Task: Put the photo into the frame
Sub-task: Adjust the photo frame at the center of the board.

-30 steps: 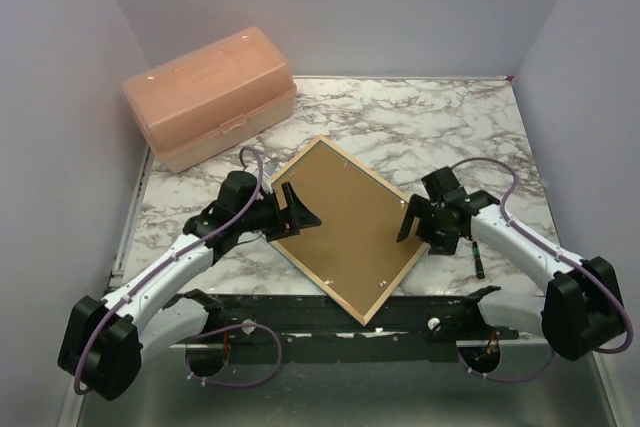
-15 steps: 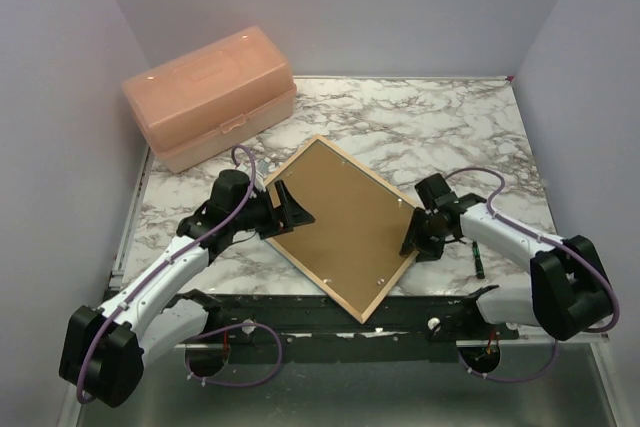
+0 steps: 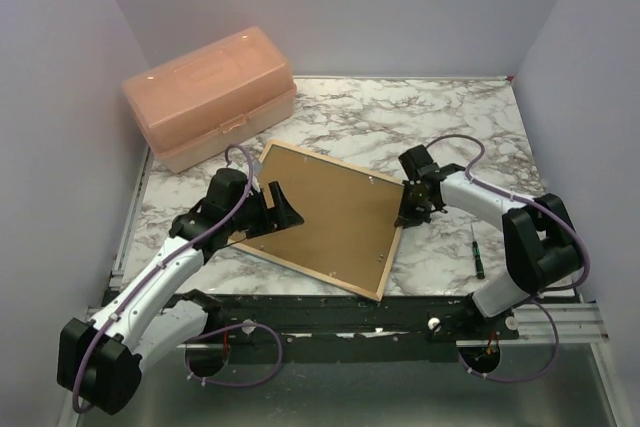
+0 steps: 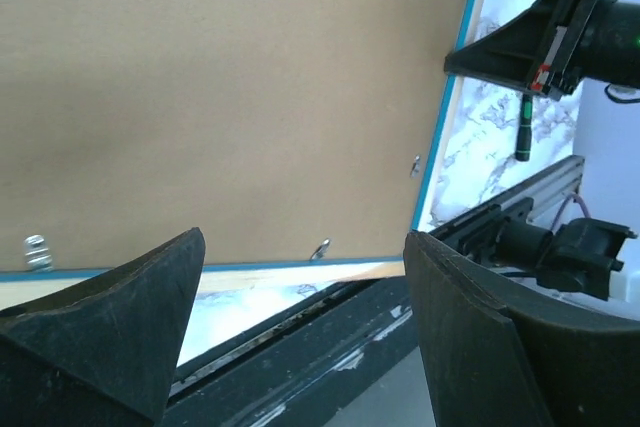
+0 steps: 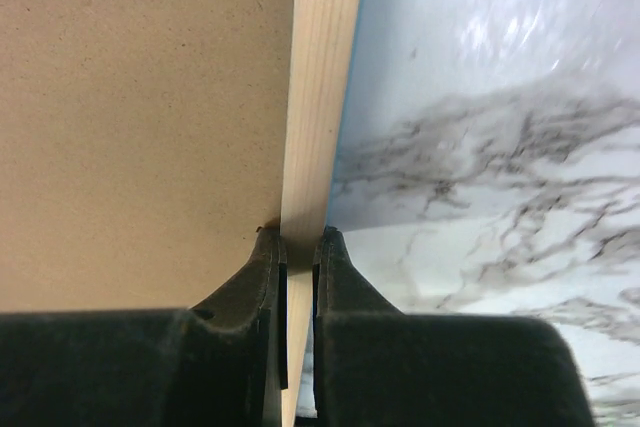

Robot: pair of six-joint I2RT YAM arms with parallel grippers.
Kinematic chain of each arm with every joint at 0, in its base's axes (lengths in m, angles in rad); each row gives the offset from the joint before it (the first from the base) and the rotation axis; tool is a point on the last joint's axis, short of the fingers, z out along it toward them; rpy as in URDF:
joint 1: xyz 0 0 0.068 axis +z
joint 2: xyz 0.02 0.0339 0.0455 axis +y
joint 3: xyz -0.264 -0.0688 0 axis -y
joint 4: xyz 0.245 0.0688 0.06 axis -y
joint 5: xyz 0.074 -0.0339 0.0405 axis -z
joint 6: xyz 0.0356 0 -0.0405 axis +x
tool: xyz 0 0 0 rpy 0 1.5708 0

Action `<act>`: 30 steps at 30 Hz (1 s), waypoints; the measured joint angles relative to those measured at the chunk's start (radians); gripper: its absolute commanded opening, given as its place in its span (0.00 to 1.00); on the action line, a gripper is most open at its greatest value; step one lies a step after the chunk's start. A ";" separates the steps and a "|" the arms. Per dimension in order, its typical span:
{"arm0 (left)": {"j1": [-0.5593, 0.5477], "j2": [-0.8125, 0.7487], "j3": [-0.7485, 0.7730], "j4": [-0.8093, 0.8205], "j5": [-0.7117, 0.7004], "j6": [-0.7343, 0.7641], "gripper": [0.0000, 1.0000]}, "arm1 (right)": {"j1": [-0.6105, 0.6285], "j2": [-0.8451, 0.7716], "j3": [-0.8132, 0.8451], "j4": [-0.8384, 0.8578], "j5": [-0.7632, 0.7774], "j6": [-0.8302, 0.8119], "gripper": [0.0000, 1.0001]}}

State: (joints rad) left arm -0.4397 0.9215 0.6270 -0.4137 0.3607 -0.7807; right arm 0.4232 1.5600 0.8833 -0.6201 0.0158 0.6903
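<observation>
Wood rail of the frame (image 5: 322,67) is clenched in the right jaws at its right edge; left jaws hang released over its left side. It lies mid-picture on the tabletop (image 3: 440,122), backing board (image 3: 325,212) up, photo unseen. Likely turning it; next, securing clips (image 4: 36,250). Toolbox (image 3: 210,97) upper left, screwdriver (image 3: 478,255) right, neither obstructs.

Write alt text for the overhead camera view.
A wooden frame lies on a marble table, brown backing board up, between two robot arms. The left gripper hovers open over its left side; the right gripper pinches its right edge. A peach plastic box sits back left, a small dark tool right.
</observation>
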 measured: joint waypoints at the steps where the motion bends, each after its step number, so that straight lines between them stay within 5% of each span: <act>1: 0.000 -0.007 0.004 -0.010 -0.011 0.006 0.81 | -0.003 0.010 0.013 0.003 0.014 -0.014 0.00; 11: 0.000 -0.037 0.076 -0.180 -0.260 0.077 0.83 | -0.091 0.037 0.049 0.043 0.074 -0.144 0.07; 13: 0.000 -0.023 0.083 -0.204 -0.310 0.078 0.84 | -0.113 0.037 0.050 0.043 0.074 -0.159 0.45; 14: 0.002 -0.003 0.089 -0.220 -0.348 0.079 0.84 | -0.123 0.036 0.050 0.043 0.074 -0.163 0.56; 19: 0.021 0.153 0.143 -0.257 -0.442 0.094 0.84 | -0.160 -0.005 0.056 0.019 0.124 -0.171 0.91; 30: 0.214 0.391 0.179 -0.203 -0.411 0.171 0.84 | -0.165 -0.233 -0.116 0.071 -0.075 -0.080 1.00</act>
State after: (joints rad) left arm -0.2260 1.3125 0.8059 -0.6170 -0.0505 -0.6098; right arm 0.2581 1.3270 0.7677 -0.5491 -0.0593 0.6102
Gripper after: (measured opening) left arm 0.841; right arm 0.993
